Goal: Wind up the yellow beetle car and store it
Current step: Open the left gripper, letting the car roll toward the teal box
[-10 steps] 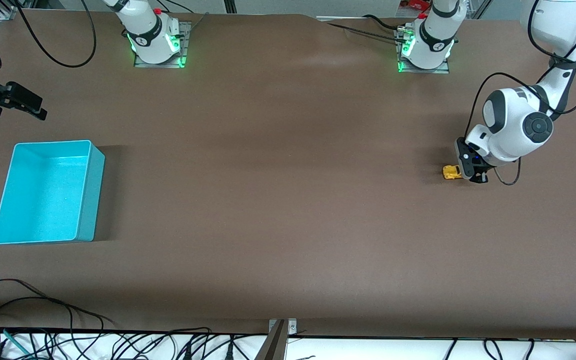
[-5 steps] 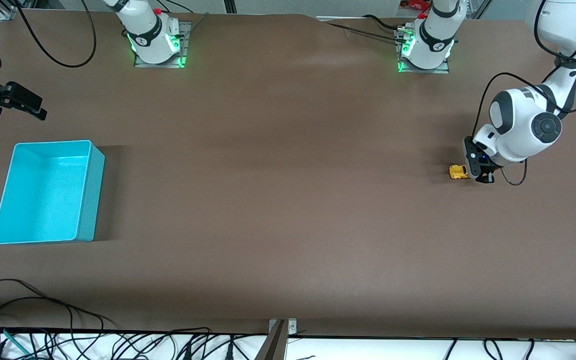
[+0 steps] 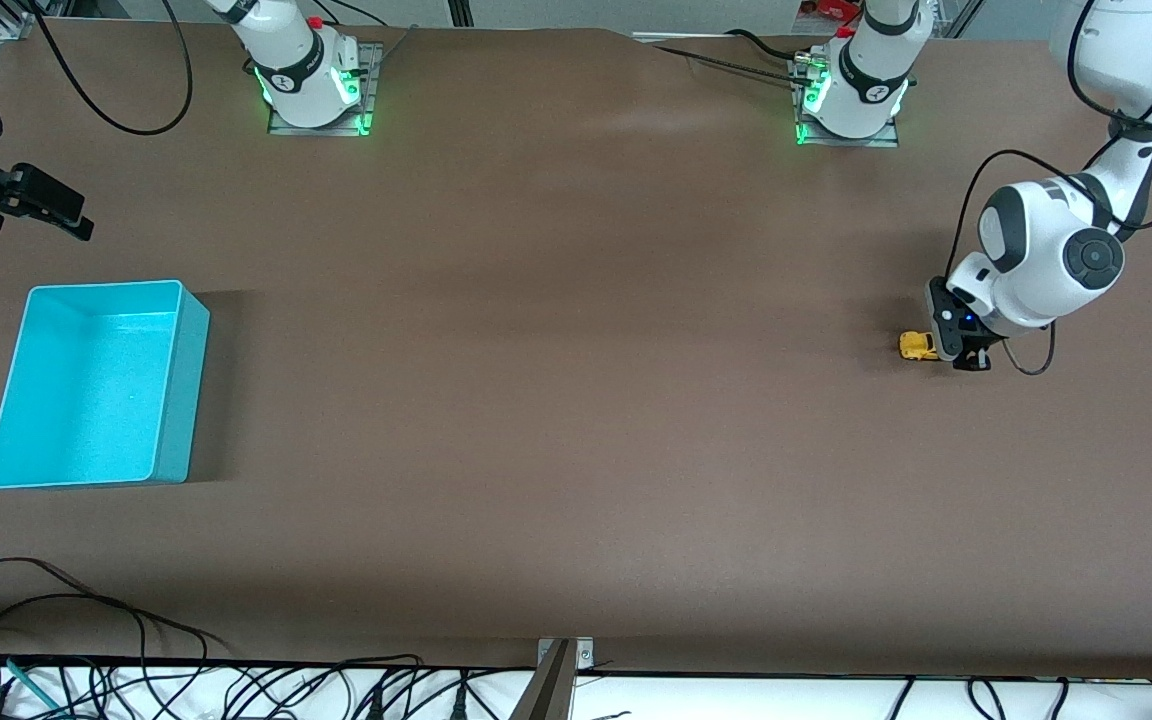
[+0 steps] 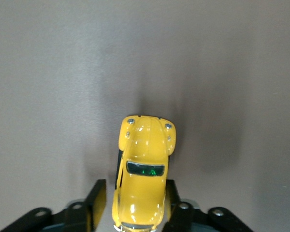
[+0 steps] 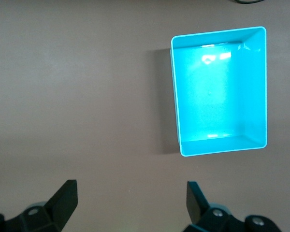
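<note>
The yellow beetle car [image 3: 917,346] stands on the brown table near the left arm's end. My left gripper [image 3: 958,352] is down at the table and opening around the car's rear half. In the left wrist view the car [image 4: 142,159] sits between the two black fingers [image 4: 97,200], nose pointing away from the gripper [image 4: 134,195]. My right gripper [image 3: 61,212] waits, open and empty, over the table at the right arm's end. In the right wrist view [image 5: 133,193] it is over bare table.
A turquoise bin [image 3: 188,400] stands empty near the right arm's end, also seen in the right wrist view [image 5: 176,96]. The two arm bases [image 3: 314,90] [image 3: 851,95] stand along the table's edge farthest from the front camera. Cables lie off the nearest edge.
My left gripper has slid toward the left arm's end of the table, and the car has moved with it. The right arm has not moved.
</note>
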Controlling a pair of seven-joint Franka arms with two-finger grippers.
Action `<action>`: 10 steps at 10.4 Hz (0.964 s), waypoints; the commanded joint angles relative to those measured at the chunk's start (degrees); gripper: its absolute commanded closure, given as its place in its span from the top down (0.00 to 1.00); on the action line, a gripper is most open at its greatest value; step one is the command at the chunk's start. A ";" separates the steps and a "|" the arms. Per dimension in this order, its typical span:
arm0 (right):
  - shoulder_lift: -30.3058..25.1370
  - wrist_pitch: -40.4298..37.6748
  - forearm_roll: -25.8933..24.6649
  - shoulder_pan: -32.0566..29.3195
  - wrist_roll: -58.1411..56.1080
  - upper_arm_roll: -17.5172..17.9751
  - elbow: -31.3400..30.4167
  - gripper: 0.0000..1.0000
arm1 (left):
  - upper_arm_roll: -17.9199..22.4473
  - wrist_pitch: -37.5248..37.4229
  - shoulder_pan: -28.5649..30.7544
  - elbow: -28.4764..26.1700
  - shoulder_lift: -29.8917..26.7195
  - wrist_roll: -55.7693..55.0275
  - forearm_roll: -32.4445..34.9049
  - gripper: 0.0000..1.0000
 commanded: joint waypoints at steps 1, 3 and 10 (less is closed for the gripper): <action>-0.13 -0.48 0.69 -0.04 0.02 -0.08 0.76 1.00 | -0.22 -0.39 -0.21 2.50 2.02 2.24 -2.30 1.00; -0.13 -0.48 0.69 -0.04 0.02 -0.08 0.76 1.00 | -0.22 -1.44 -0.38 2.59 1.67 2.15 -2.30 1.00; -0.13 -0.56 0.77 -0.04 0.02 -0.08 0.76 1.00 | -0.14 -2.59 -0.21 2.59 0.97 1.89 -4.05 1.00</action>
